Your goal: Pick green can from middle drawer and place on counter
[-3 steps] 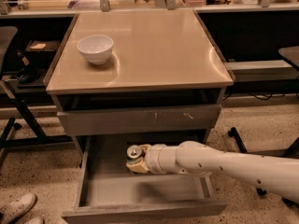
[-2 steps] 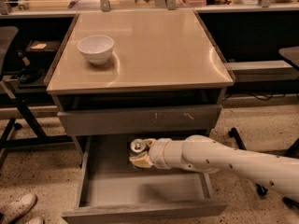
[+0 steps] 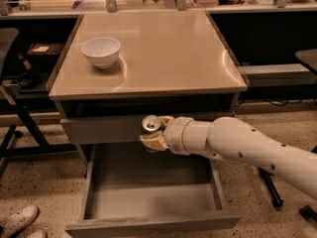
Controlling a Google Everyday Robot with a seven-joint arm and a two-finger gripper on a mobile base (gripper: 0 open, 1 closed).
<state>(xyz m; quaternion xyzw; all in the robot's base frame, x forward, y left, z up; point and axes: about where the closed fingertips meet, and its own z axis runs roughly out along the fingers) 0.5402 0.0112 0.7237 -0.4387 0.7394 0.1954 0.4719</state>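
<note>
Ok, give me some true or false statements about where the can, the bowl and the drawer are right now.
1. The gripper holds the green can over the middle drawer. True.
2. The green can stands on the counter. False: it is in the gripper, below the counter's front edge.
3. A white bowl sits on the counter. True.
4. The middle drawer is shut. False: it is pulled out, with its floor showing.

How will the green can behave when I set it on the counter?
Held in the gripper above the middle drawer, the green can looks slim, so it probably tips easily if released tilted. Its round body would likely roll across the glossy counter.
</note>
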